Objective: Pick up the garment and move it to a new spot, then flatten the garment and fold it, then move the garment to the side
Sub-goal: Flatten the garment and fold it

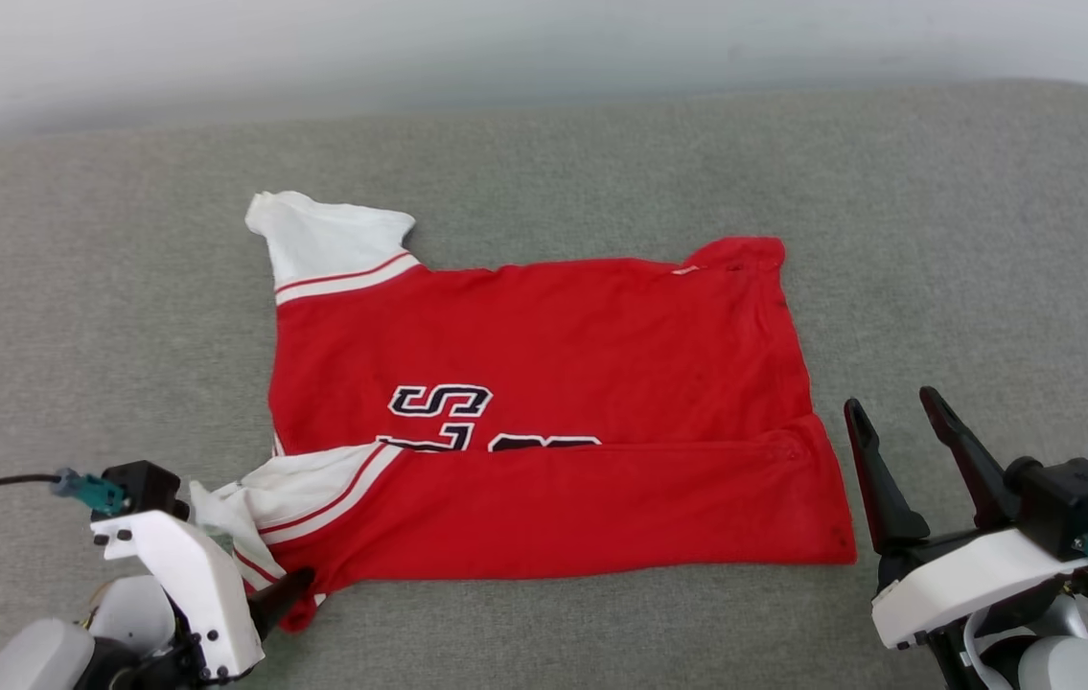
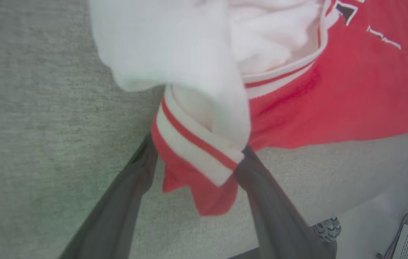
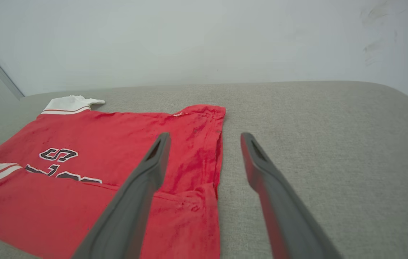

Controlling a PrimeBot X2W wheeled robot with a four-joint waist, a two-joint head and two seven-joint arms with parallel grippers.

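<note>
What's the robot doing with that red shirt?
It's partway through folding a red jersey on a grey cushion. The jersey's near edge is already folded up over its black lettering. The left gripper is open, with the striped corner lying between its fingers. The right gripper is open too, beside the jersey's right edge, holding nothing.

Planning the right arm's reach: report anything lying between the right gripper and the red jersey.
Nothing visible stands in the way. Only bare grey fabric cushion lies between the open right gripper and the right edge of the red basketball jersey with white-and-red striped trim.
</note>
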